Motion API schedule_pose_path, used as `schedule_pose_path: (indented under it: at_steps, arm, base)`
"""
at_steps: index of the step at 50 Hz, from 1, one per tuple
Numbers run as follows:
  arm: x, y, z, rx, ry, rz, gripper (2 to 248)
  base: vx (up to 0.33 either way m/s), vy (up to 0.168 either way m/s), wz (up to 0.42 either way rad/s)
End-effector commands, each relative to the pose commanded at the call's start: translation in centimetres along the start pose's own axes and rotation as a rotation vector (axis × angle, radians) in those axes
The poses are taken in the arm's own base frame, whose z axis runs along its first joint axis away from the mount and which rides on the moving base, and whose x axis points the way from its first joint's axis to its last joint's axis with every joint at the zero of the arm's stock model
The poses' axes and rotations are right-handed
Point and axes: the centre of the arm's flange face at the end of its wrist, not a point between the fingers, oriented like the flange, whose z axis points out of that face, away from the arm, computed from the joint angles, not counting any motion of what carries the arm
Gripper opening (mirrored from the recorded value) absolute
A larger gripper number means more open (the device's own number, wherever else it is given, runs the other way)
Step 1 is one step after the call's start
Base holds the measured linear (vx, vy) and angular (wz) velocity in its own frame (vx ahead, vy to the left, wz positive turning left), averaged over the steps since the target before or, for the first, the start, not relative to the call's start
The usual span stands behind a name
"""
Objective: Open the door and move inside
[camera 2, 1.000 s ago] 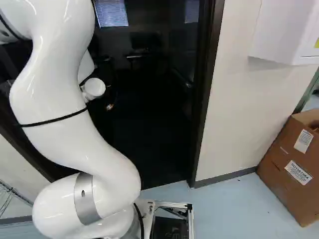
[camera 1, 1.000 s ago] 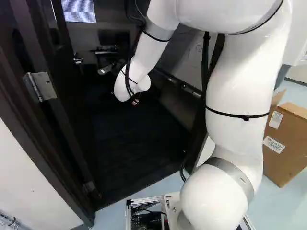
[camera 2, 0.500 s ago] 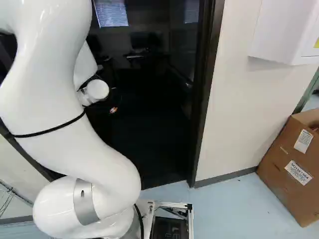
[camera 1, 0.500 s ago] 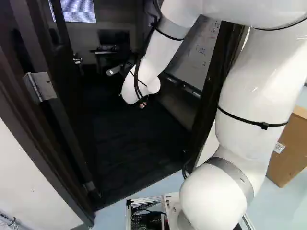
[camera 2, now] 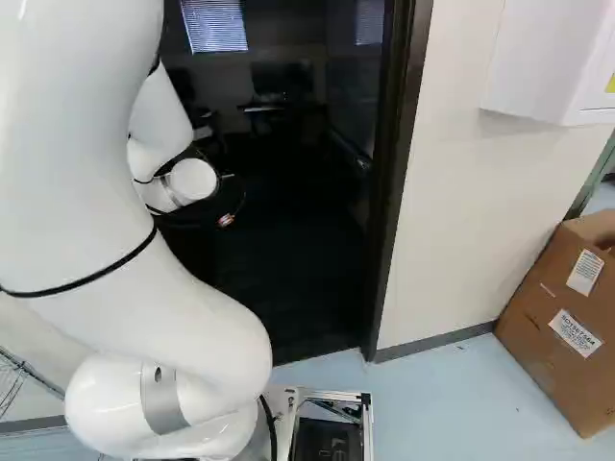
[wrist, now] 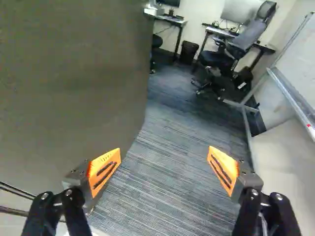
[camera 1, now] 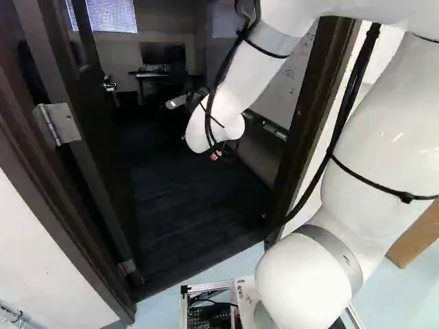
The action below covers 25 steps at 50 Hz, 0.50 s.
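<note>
Landmark: one tall dark-brown door [camera 1: 103, 151], standing open into the room, with a silver lever handle [camera 1: 110, 86] and a silver metal hinge [camera 1: 62, 123].

Gripper: one, black, two-fingered, with orange pads [wrist: 104, 171] [wrist: 164, 155]. Fingers spread wide, nothing between them. In the wrist view the door's broad face lies beside one finger and runs on ahead of it; contact cannot be told. The handle lies outside the grip.

Arm: one, white, jointed [camera 1: 312, 284], reaching through the doorway alongside the door.

Containers:
- Brown cardboard box [camera 2: 553, 331], white labels, top open; on the pale blue floor [camera 2: 432, 403], outside the doorway, across from the door's hinge side. Contents cannot be told.
- Black waste bin [wrist: 188, 52]; on the grey striped carpet [wrist: 167, 142], beyond the door, between two desks. Contents cannot be seen.
- White wall cabinet [camera 2: 538, 62]; on the cream wall [camera 2: 471, 211], past the door frame's far side. Contents hidden.

Furniture: one grey-and-black wheeled chair [wrist: 236, 46], beyond the door, at a dark desk with a monitor [wrist: 241, 11]. One white whiteboard [camera 1: 278, 82], across the carpet from the door.
</note>
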Motion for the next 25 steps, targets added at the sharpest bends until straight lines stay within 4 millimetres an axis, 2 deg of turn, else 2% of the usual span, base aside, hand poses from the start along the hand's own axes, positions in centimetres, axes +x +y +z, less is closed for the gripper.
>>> schedule_pose_path:
  at_steps: [16,25]
  arm:
    - [-1.7,1.0,-2.8,-0.059,-0.005,0.052,247]
    - [-2.3,1.8,-3.8,-0.096,-0.006,0.087,247]
  base:
    - [0.0,0.0,0.0]
    - [0.0,0.0,0.0]
